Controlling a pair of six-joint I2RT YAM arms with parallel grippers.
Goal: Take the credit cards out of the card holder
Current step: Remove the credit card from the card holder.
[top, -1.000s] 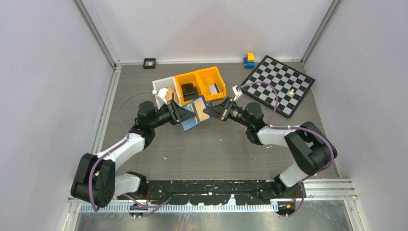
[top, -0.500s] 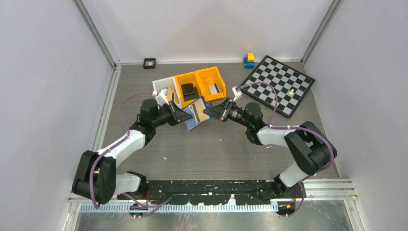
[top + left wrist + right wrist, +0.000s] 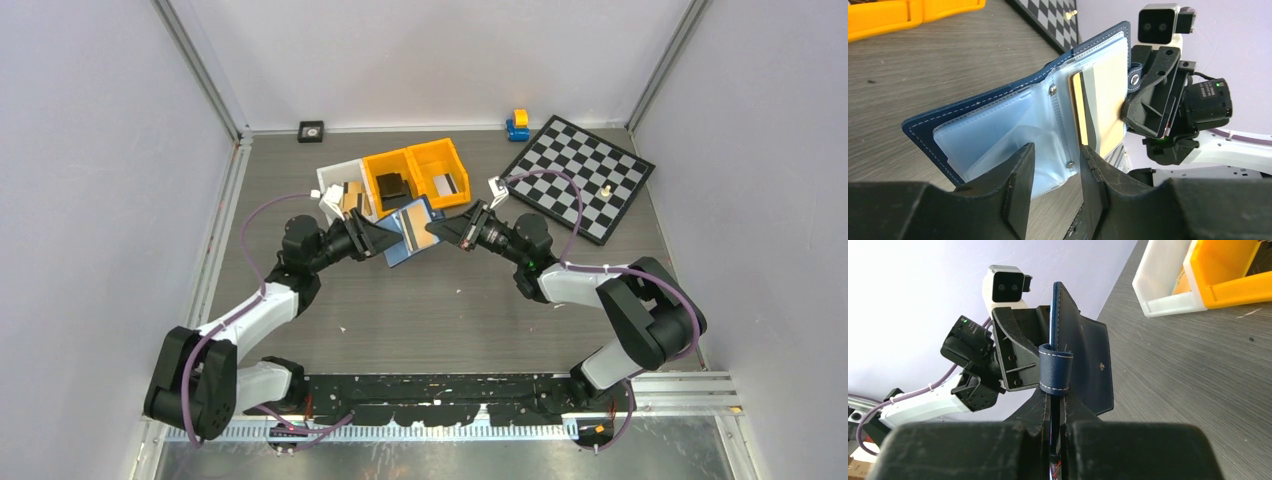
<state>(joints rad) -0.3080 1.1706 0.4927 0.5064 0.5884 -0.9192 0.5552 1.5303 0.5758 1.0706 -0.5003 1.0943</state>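
Both arms reach inward — right jaws clamp card holder (left's parted).

The top view looks down from behind both arms; each wrist view faces, close up, the card holder they share, seemingly mid-table.

Two orange bins and a white bin sit upper centre on the worktop; a chessboard (one small piece on it) lies upper right.
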